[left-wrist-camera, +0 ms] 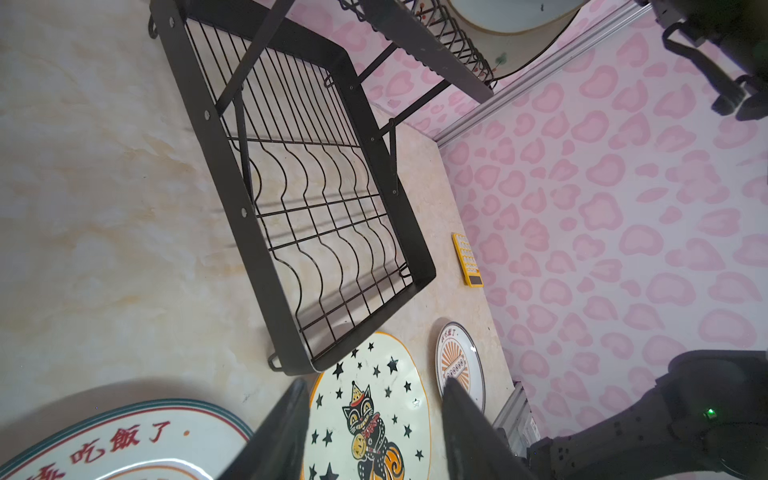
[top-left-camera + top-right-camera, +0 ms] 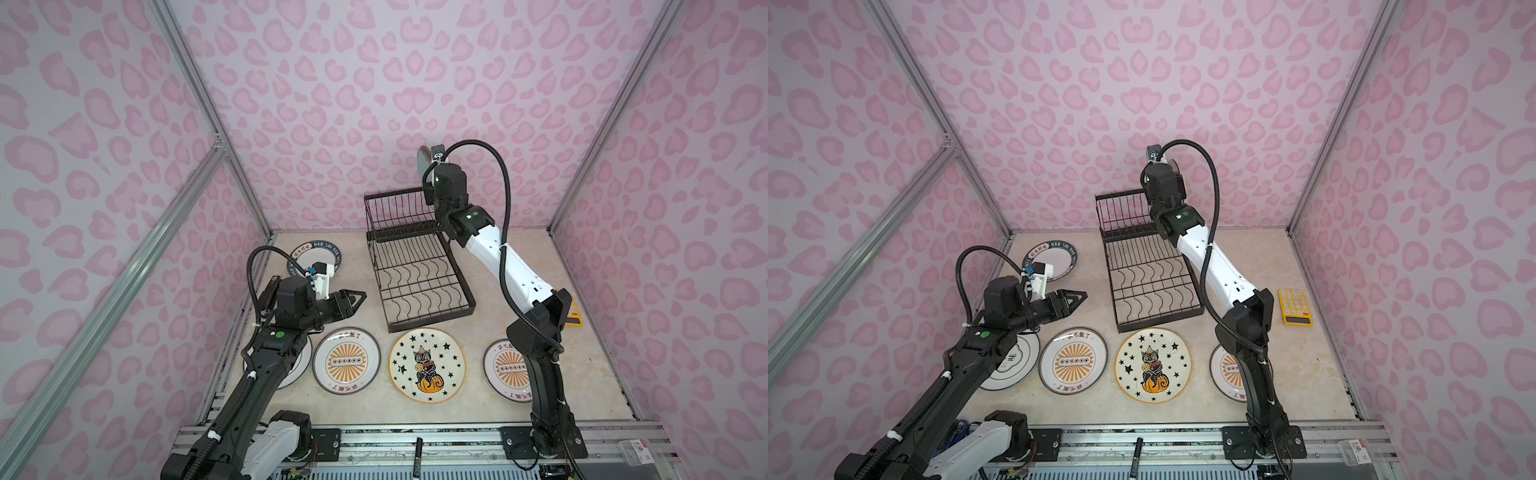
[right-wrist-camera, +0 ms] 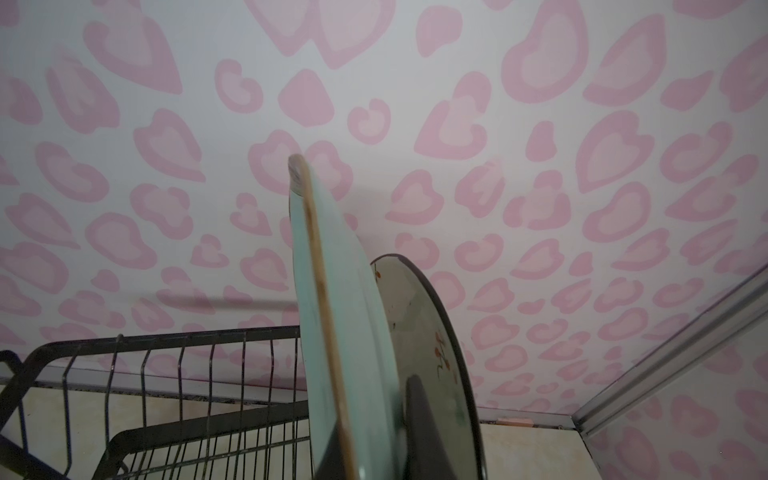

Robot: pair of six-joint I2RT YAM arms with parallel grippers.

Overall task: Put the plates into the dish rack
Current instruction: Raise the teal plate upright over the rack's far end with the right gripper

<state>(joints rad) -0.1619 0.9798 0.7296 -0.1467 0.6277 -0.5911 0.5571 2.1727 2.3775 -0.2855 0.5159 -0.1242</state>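
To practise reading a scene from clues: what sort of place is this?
Probably a robot test cell, not a kitchen: aluminium frame, pink-patterned walls, a left arm and right arm bolted to a rail, dish rack and plates laid out.

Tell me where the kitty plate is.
In both top views, the round star-and-cat ceramic plate lies flat in front of the black wire dish rack, between two orange-sunburst plates.

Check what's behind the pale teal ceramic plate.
A white round plate with dark rim and red flowers, standing on edge. The pale teal plate and a black gripper finger cover its lower part.
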